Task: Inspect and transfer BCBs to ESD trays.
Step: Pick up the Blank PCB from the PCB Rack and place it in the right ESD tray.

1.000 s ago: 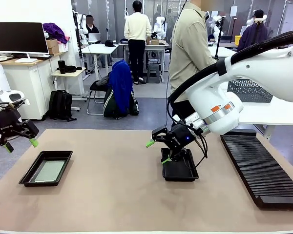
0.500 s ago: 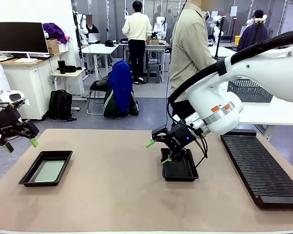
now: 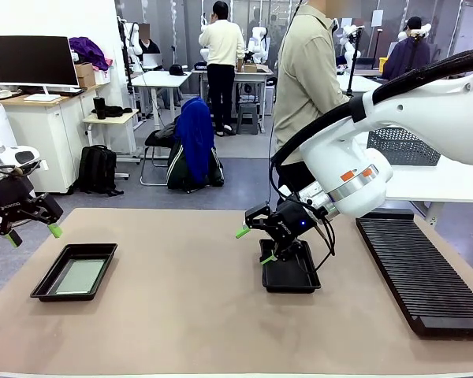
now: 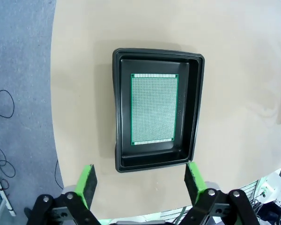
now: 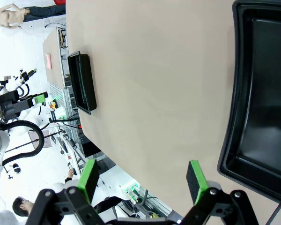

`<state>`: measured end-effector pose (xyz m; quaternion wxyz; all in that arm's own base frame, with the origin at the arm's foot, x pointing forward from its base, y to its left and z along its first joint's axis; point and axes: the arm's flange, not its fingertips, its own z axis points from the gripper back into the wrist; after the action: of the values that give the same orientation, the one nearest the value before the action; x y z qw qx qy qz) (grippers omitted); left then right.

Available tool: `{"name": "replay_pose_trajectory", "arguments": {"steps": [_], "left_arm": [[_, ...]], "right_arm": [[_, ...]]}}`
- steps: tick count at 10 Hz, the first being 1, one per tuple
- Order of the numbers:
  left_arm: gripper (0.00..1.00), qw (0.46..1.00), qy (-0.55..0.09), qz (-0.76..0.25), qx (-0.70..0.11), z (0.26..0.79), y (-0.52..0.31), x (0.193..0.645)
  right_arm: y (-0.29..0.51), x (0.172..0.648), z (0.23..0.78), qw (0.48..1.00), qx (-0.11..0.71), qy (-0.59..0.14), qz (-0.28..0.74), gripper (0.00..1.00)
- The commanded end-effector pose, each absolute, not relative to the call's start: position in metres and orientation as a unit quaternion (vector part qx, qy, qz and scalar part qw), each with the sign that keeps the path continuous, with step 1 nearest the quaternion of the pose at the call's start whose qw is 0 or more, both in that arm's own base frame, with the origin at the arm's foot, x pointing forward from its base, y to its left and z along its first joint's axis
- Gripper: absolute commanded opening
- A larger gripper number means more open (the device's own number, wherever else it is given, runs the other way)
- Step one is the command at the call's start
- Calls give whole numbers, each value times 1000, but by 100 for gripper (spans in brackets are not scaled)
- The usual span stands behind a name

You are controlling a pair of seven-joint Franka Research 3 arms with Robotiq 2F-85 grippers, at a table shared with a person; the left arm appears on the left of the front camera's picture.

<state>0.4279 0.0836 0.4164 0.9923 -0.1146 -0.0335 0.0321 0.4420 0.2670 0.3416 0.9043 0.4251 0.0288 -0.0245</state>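
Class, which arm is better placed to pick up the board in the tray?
Left: the open left gripper hangs by the tray holding the BCB; the right gripper hangs at the other tray.

1 change is detectable between the 2 earlier pictures and the present state: the person in the white top (image 3: 222, 43), standing at the far desks (image 3: 162, 79), has shifted stance slightly.

1. Bright, even room light comes from overhead; the front view is sharp, without motion blur.
2. Only soft, faint shadows fall on the table (image 3: 181, 315) beside the right tray (image 3: 290, 288).
3. Wrist views curve straight edges near their borders; the rim of the left tray (image 4: 118, 117) carries a dull sheen.
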Motion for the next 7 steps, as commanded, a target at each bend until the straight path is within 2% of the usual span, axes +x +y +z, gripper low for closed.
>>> {"name": "replay_pose_trajectory", "arguments": {"steps": [1,7], "left_arm": [[100,992,-40,26,-118,415,85,430],[100,992,-40,26,-118,415,85,430]], "right_arm": [[267,442,341,905,423,30,-25,100],[267,442,341,905,423,30,-25,100]]}}
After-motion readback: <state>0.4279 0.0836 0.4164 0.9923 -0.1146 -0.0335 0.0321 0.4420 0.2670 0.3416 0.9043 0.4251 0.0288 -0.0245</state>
